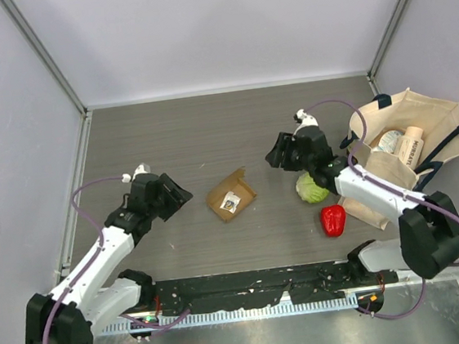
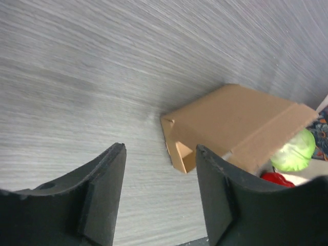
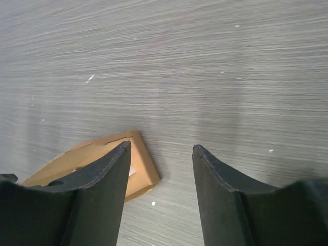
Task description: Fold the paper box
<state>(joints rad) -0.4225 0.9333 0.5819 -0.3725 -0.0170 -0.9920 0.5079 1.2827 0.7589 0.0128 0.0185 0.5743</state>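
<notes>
The paper box (image 1: 231, 196) is a small brown kraft piece lying mid-table, one flap standing up at its far side and a small label showing inside. My left gripper (image 1: 179, 195) hovers to its left, open and empty. In the left wrist view the box (image 2: 236, 123) lies just beyond the left gripper (image 2: 160, 148), apart from both fingers. My right gripper (image 1: 274, 152) sits to the box's upper right, open and holding nothing. From the right wrist camera, a corner of the box (image 3: 142, 169) shows partly behind the left finger of the right gripper (image 3: 161, 145).
A green cabbage (image 1: 311, 188) and a red pepper (image 1: 333, 220) lie right of the box, under the right arm. A cream tote bag (image 1: 410, 132) with items in it stands at the far right. Walls enclose the table.
</notes>
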